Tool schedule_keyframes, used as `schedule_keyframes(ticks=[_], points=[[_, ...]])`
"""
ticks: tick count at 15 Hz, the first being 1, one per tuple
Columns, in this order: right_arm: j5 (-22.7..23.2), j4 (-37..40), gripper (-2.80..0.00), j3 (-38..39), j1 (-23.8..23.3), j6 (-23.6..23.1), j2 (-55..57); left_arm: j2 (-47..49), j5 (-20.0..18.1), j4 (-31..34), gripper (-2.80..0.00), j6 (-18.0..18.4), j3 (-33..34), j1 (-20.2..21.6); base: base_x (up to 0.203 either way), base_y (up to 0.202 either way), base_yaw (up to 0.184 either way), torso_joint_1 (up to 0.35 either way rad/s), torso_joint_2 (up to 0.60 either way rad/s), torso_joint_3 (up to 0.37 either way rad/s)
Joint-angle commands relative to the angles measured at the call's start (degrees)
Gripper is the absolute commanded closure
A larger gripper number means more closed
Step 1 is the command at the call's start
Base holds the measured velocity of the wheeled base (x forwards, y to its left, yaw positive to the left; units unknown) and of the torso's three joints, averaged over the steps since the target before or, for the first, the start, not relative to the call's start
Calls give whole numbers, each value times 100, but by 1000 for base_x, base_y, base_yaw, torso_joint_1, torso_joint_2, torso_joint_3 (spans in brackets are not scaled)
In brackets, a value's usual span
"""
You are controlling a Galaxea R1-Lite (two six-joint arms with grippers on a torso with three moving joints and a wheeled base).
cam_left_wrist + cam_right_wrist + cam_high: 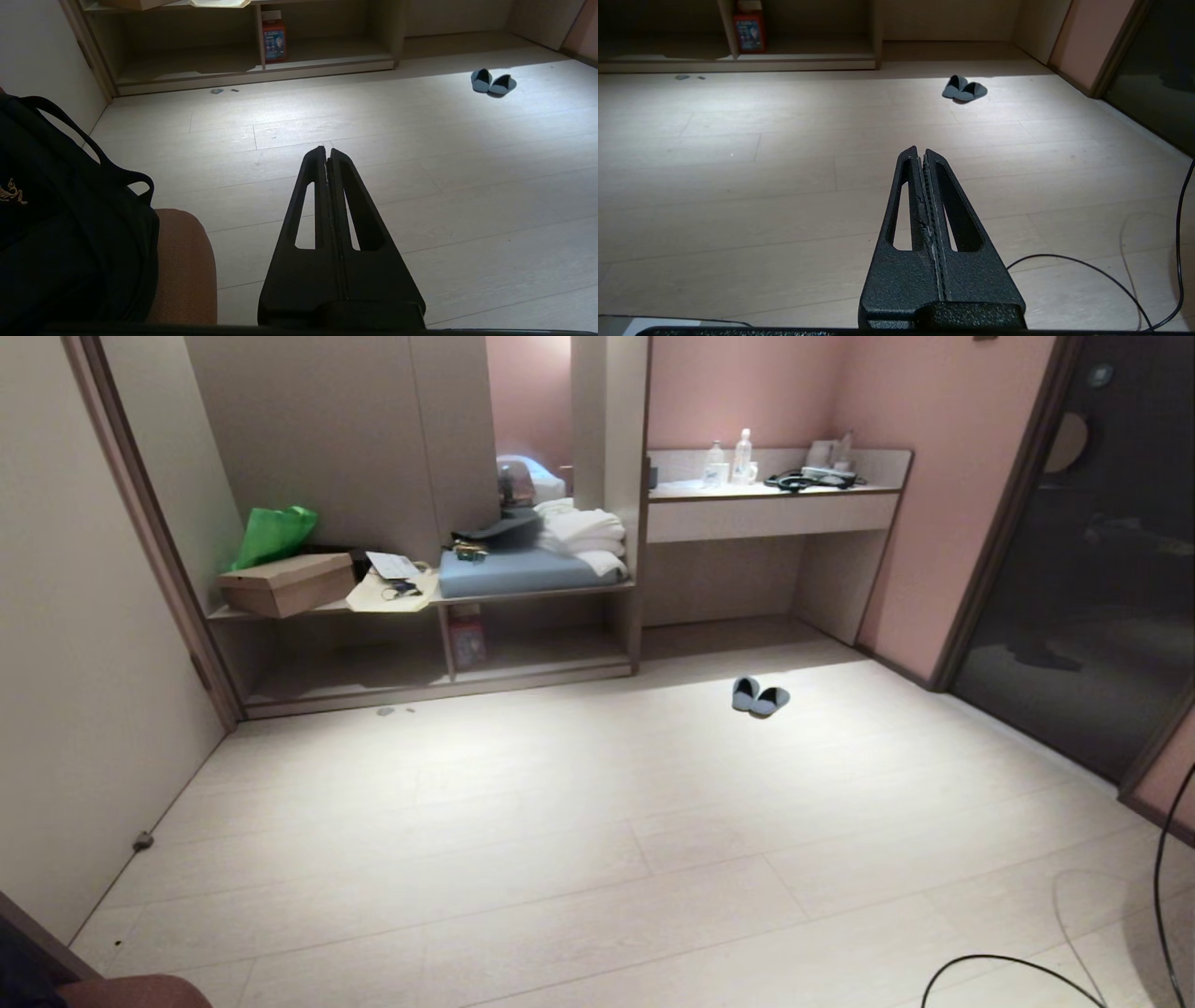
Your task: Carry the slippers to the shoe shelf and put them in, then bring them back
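Observation:
The grey-blue slippers (pixel 760 696) lie side by side on the pale floor, in front of the desk's opening; they show too in the left wrist view (pixel 493 82) and the right wrist view (pixel 964 88). The shoe shelf (pixel 373 672) is the low open cubby with an upright divider, to the left of the slippers, also seen as the shelf (pixel 196 65) and the shelf (pixel 808 44). My left gripper (pixel 326 150) and right gripper (pixel 921 150) are both shut and empty, held well back from the slippers. Neither arm shows in the head view.
A red carton (pixel 467 639) stands in the shelf by the divider. Above are a cardboard shoebox (pixel 289 583), a green bag (pixel 274 534) and folded towels (pixel 579 532). A black bag (pixel 60 210) rests on an orange seat (pixel 184 266). Black cable (pixel 1027 971) loops on the floor at right.

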Motion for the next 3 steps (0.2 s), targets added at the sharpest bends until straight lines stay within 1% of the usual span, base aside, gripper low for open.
schedule_keyframes(ticks=[1, 3], points=[[-2, -1, 0, 0, -2, -4, 5, 1, -1, -2, 0, -3, 0, 2, 0, 0, 0, 0, 0, 0], [-2, -1, 0, 0, -2, -4, 5, 1, -1, -2, 0, -3, 0, 2, 0, 0, 0, 0, 0, 0]])
